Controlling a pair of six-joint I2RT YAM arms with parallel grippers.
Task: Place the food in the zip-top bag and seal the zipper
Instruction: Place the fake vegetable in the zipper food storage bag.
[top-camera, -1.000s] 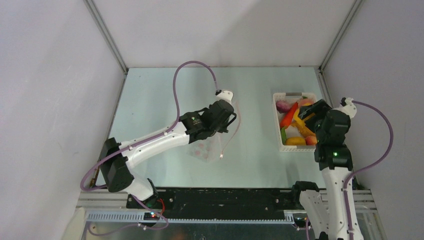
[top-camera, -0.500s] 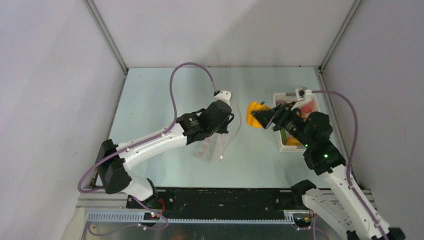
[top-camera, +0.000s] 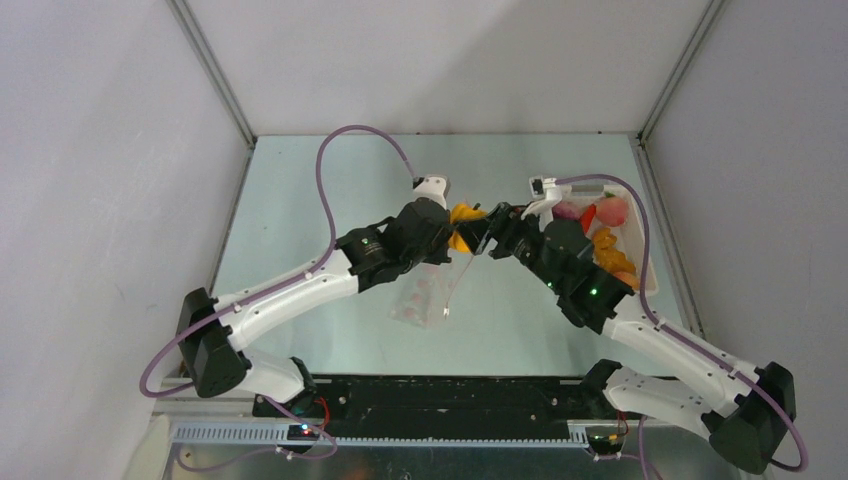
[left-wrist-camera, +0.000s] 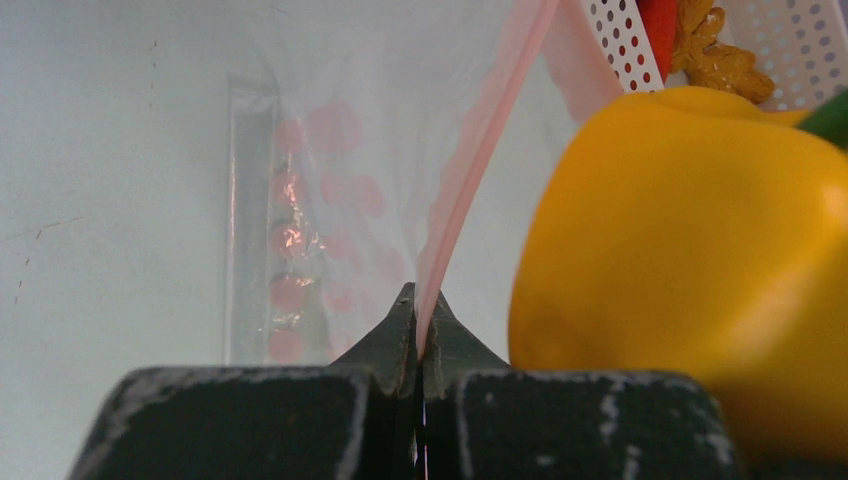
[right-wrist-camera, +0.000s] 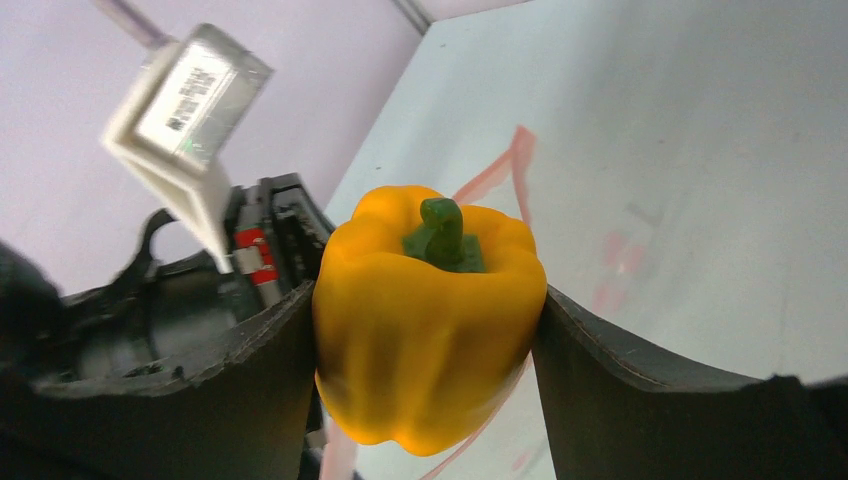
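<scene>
Several toy foods (top-camera: 607, 245) lie in the white basket (top-camera: 647, 270) by the right edge of the table (top-camera: 300, 200). The left gripper (left-wrist-camera: 418, 325), jaws pinched on the zipper (left-wrist-camera: 470, 180), holds the zip-top bag (left-wrist-camera: 300, 240) up near the middle; the right gripper (top-camera: 480, 233) clamps a yellow pepper (right-wrist-camera: 425, 320) just beside that zipper.

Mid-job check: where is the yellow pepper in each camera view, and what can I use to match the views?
Top external: the yellow pepper sits just above picture centre.
Left wrist: it fills the right half.
Right wrist: dead centre, green stem toward the top.
Shared landmark: the zip-top bag with pink dots, below the pepper in the top view, left of it in the left wrist view, behind it in the right wrist view.
</scene>
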